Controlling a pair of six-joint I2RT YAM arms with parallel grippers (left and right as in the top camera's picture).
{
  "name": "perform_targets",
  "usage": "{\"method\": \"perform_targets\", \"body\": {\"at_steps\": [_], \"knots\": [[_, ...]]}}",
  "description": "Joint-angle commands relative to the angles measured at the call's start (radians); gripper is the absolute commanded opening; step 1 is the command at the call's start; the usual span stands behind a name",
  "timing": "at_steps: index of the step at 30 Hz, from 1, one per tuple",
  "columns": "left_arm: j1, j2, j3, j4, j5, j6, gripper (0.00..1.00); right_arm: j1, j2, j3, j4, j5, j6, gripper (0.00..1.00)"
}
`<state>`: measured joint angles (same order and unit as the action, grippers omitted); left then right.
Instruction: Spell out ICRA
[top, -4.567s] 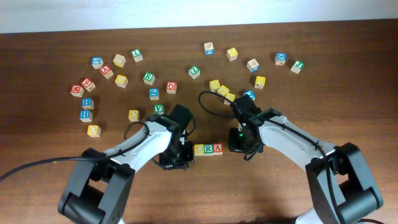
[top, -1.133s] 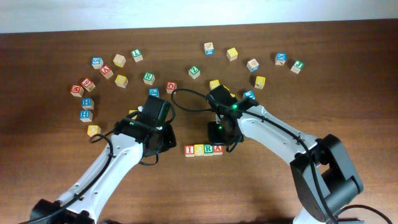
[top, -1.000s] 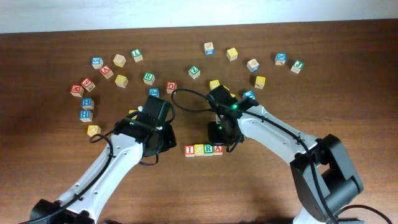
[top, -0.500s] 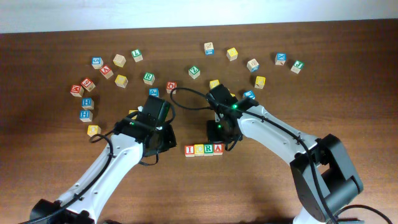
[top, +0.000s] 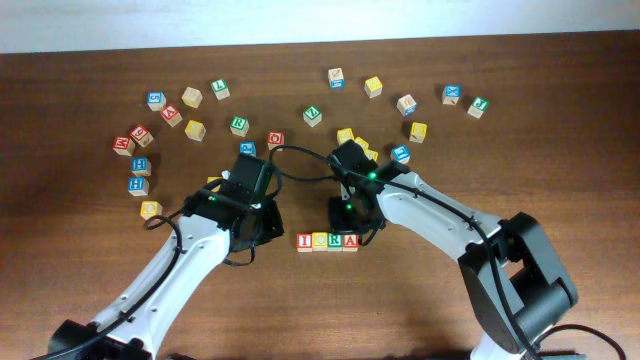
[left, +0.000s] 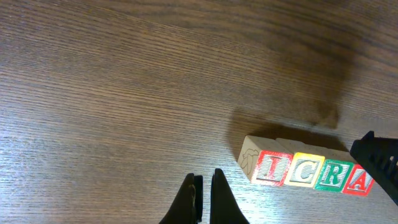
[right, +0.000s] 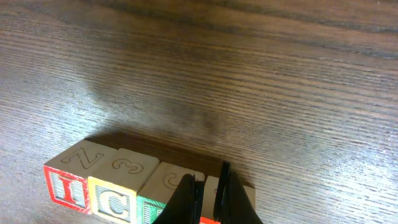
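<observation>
Four letter blocks stand in a touching row reading I (top: 305, 241), C (top: 320, 241), R (top: 335, 241), A (top: 351, 240) on the wood table. In the left wrist view the row (left: 305, 171) lies ahead and to the right of my left gripper (left: 204, 186), which is shut, empty and apart from the I block. My left gripper (top: 262, 226) sits left of the row in the overhead view. My right gripper (top: 351, 214) hovers just behind the row. In the right wrist view its shut fingers (right: 208, 186) are over the R (right: 168, 183) and A (right: 242, 194) blocks, holding nothing.
Several loose letter blocks are scattered across the back of the table, among them a green one (top: 239, 125), a yellow one (top: 373, 86), a blue H (top: 138, 185) and a yellow cluster (top: 352, 140) behind the right arm. Bare wood lies in front of the row.
The I block has come into view since the earliest frame, and my left gripper has drawn back to the left. My right gripper has moved from the row's right end to behind it.
</observation>
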<state>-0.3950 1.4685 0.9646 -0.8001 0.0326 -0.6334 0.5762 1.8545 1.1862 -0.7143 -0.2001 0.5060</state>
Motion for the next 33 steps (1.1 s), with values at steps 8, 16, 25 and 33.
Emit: {"method": "perform_targets", "body": {"at_steps": [8, 16, 25, 33], "knots": [[0.005, 0.02, -0.048, 0.049, -0.078, 0.002, 0.0, -0.226, 0.011, 0.13, -0.342, 0.021, -0.101, 0.04], [0.0, 0.219, -0.049, 0.191, 0.104, 0.051, 0.0, -0.176, 0.013, -0.001, -0.287, -0.003, -0.064, 0.04], [-0.042, 0.23, -0.049, 0.179, 0.175, 0.051, 0.0, -0.074, 0.017, -0.012, -0.19, -0.058, -0.018, 0.05], [-0.05, 0.23, -0.049, 0.179, 0.219, 0.051, 0.0, -0.066, 0.017, -0.012, -0.133, -0.085, -0.018, 0.05]]}}
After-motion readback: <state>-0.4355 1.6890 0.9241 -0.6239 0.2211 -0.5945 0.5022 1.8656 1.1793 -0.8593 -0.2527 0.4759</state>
